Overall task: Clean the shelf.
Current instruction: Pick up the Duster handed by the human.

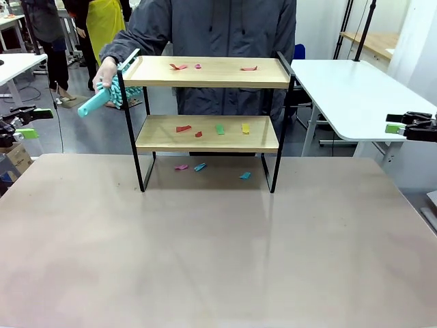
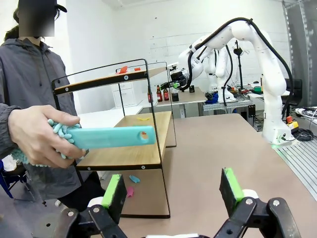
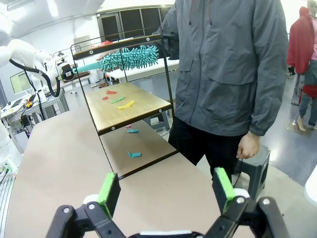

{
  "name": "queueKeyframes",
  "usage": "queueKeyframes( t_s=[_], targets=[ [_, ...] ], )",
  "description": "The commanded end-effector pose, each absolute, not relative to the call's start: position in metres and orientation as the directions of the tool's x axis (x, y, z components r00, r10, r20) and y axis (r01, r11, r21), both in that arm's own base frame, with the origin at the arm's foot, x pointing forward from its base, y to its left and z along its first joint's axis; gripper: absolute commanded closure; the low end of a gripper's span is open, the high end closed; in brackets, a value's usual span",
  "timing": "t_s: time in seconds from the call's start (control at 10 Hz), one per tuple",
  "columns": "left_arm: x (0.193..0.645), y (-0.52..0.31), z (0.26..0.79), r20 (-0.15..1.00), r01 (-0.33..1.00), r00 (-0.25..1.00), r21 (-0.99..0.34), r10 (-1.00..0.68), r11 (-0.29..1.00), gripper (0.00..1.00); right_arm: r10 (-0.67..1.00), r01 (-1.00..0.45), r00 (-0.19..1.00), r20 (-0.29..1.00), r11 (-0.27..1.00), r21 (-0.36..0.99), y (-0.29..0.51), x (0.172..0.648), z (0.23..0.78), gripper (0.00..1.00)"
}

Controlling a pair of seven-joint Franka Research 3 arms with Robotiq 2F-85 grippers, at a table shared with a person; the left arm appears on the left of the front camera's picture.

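Standing at twelve o'clock on the bench (image 1: 205, 260), the shelf (image 1: 208, 72) carries coloured scraps (image 1: 220, 128) on both boards, more underneath; a person's hand (image 1: 106, 72) holds a teal duster (image 1: 95, 102) at its ten o'clock corner, and left tool (image 2: 172, 191) at nine, right tool (image 3: 166, 188) at three, both spread wide, gripping nothing

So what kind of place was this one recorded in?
Most likely a robotics lab: a white robot arm mounted at the edge of the table, plain white worktables nearby, and black equipment stands against the far wall.
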State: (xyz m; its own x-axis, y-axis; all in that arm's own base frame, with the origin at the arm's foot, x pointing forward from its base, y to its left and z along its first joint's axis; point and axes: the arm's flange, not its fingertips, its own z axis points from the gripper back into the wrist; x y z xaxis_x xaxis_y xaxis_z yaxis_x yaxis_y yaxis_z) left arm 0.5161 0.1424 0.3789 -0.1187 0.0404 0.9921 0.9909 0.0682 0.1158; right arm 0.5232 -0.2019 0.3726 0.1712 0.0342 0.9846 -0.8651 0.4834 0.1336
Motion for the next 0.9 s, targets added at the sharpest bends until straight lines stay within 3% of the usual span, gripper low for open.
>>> queueKeyframes(
  t_s=[0.0, 0.5, 0.8],
  targets=[
    [0.516, 0.142, 0.379, 0.992, 0.991, -0.12, 0.117, 0.042, 0.067, 0.0, 0.033, -0.866, 0.167, 0.985, 0.483, 0.13, -0.201, 0.523, 0.374, 0.0],
    [0.516, 0.142, 0.379, 0.992, 0.991, -0.119, 0.116, 0.04, 0.068, 0.0, 0.033, -0.866, 0.167, 0.985, 0.483, 0.13, -0.201, 0.523, 0.374, 0.0],
    [0.497, 0.14, 0.476, 0.964, 0.973, 0.091, -0.032, -0.248, 0.23, 0.0, 0.033, -0.866, 0.167, 0.985, 0.483, 0.13, -0.201, 0.523, 0.374, 0.0]
  ],
)
